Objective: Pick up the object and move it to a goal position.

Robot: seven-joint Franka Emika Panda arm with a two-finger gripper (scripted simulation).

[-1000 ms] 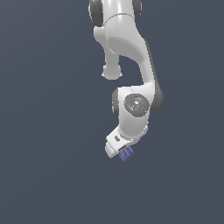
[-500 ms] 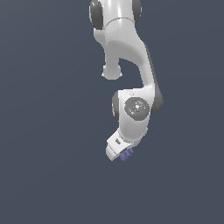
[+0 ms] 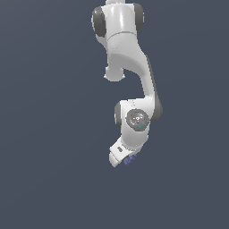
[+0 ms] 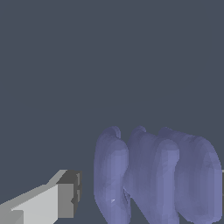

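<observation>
The object (image 3: 129, 159), your blue-purple ridged lump, sat at the gripper (image 3: 123, 159) at about six o'clock from the arm's elbow joint (image 3: 137, 119). In the wrist view one finger (image 4: 65, 194) stood just beside it; I cannot tell whether the gripper clamped it.

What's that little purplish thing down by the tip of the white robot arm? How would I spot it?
Follow the white arm down from the top of the exterior view, past its round joint, to the end effector at its lowest tip. Tucked against that tip is the object, a small blue-purple lump. It is the only coloured thing against the plain dark background, and up close it shows rounded ridges with darker grooves.
</observation>
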